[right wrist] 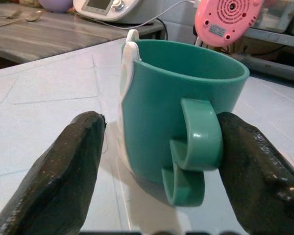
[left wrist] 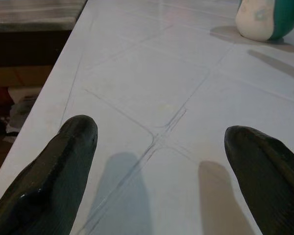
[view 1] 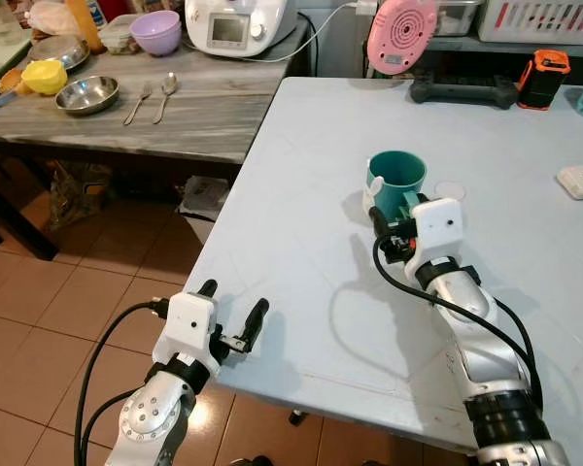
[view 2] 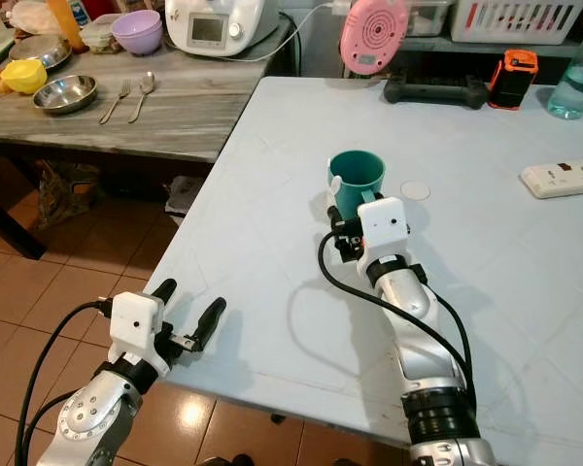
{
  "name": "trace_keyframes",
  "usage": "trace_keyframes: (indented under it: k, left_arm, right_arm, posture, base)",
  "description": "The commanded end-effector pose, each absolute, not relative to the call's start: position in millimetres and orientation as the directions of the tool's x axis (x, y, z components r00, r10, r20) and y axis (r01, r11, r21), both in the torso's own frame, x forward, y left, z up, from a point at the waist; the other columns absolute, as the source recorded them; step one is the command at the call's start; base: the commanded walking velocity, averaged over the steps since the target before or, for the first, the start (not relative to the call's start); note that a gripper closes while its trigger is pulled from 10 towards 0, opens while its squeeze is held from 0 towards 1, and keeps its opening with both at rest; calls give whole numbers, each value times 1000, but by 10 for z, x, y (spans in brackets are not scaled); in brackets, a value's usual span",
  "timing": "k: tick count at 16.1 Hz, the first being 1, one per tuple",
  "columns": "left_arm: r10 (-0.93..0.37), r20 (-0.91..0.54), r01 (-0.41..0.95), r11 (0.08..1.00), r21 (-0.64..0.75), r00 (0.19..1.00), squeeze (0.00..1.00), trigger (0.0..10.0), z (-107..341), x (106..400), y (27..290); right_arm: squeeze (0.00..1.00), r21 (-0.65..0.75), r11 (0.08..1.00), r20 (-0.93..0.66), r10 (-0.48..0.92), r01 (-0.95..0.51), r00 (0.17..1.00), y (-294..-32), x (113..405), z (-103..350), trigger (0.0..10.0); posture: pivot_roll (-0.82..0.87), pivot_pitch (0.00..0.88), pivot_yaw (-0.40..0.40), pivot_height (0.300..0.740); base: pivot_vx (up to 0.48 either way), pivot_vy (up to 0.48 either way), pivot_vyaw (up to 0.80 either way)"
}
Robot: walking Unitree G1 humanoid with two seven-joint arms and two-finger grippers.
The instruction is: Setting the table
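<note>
The step in hand looked to be the handling of the green mug [view 1: 397,179], which stood upright on the pale table [view 1: 301,233] at centre frame. The right gripper [view 1: 391,225] sat just in front of it, fingers [right wrist: 73,166] spread wide to either side of the handle; whether either touched it was unclear. Grasping would call for closing squarely; releasing, for backing straight off. The left gripper [view 1: 231,313] hovered open at the table's near edge, lower left, holding nothing.
</note>
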State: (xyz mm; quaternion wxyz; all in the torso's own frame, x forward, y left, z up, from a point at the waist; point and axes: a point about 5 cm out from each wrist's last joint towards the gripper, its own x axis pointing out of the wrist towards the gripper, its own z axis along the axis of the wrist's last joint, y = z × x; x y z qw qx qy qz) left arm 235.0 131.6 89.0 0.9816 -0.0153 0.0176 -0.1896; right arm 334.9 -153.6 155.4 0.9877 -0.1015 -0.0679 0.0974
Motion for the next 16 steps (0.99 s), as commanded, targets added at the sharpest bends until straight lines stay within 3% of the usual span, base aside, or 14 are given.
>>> trace_keyframes:
  k: [1, 3, 4, 5, 6, 7, 9, 10, 11, 12, 13, 14, 15, 16]
  left_arm:
    - [-365, -35, 364, 931, -21, 931, 0, 10000, 873, 2352, 1371]
    - [-360, -38, 360, 933, -22, 932, 0, 10000, 860, 2346, 1378]
    - [-359, -39, 359, 933, -22, 932, 0, 10000, 859, 2343, 1378]
    - [-361, -36, 360, 933, -21, 932, 0, 10000, 860, 2346, 1378]
    - [-363, -34, 362, 932, -20, 931, 0, 10000, 869, 2345, 1374]
    - [-365, -30, 365, 931, -18, 930, 0, 10000, 879, 2346, 1368]
    - [-369, -24, 369, 929, -14, 929, 0, 10000, 909, 2348, 1358]
    - [-370, -20, 370, 929, -13, 929, 0, 10000, 933, 2346, 1347]
    - [-370, -16, 370, 929, -13, 929, 0, 10000, 956, 2342, 1335]
    - [-371, -15, 370, 929, -13, 929, 0, 10000, 965, 2340, 1331]
    - [-371, -14, 371, 929, -13, 929, 0, 10000, 968, 2340, 1329]
    - [-372, -13, 371, 928, -12, 928, 0, 10000, 976, 2340, 1326]
    - [-373, -13, 372, 928, -12, 928, 0, 10000, 980, 2337, 1323]
    - [-373, -14, 373, 928, -12, 928, 0, 10000, 985, 2333, 1318]
  right_arm:
    - [0, -219, 956, 130, 224, -192, 966, -1490, 3374, 1598, 10000]
    - [0, -193, 964, 115, 205, -181, 972, -1515, 3367, 1562, 9529]
    - [0, -189, 966, 112, 200, -176, 973, -1525, 3361, 1545, 980]
    - [0, -181, 969, 111, 190, -168, 976, -1532, 3364, 1539, 0]
    - [0, -176, 971, 111, 183, -162, 977, -1533, 3364, 1538, 0]
    - [0, -173, 972, 110, 181, -160, 977, -1528, 3363, 1533, 1725]
    - [0, -170, 972, 100, 180, -161, 979, -1510, 3330, 1488, 9059]
    - [0, -167, 973, 93, 174, -157, 980, -1519, 3314, 1465, 10000]
    - [0, -163, 975, 90, 168, -152, 982, -1530, 3309, 1455, 10000]
    - [0, -166, 975, 85, 164, -148, 983, -1541, 3303, 1440, 8471]
    - [0, -168, 975, 82, 161, -145, 984, -1547, 3301, 1432, 8471]
    - [0, -161, 977, 82, 157, -142, 984, -1557, 3298, 1425, 2588]
    - [0, -162, 977, 87, 154, -139, 984, -1562, 3303, 1437, 0]
    - [0, -174, 976, 98, 147, -129, 984, -1571, 3311, 1460, 0]
  posture:
    - [-151, 137, 88, 740]
    - [-147, 139, 89, 740]
    - [-148, 139, 90, 740]
    - [-149, 138, 92, 740]
    - [-149, 138, 94, 740]
    - [-150, 137, 94, 740]
    - [-149, 137, 95, 740]
    - [-149, 136, 96, 740]
    - [-149, 137, 96, 740]
    - [-149, 137, 96, 740]
    - [-149, 137, 96, 740]
    - [-149, 137, 96, 740]
    - [-152, 138, 97, 740]
    - [-152, 138, 98, 740]
  base:
    - [0, 0, 0]
    - [0, 0, 0]
    - [0, 0, 0]
    - [0, 0, 0]
    - [0, 0, 0]
    - [0, 0, 0]
    - [0, 0, 0]
    - [0, 0, 0]
    - [0, 0, 0]
    - [0, 0, 0]
    - [0, 0, 0]
    - [0, 0, 0]
    - [0, 0, 0]
    - [0, 0, 0]
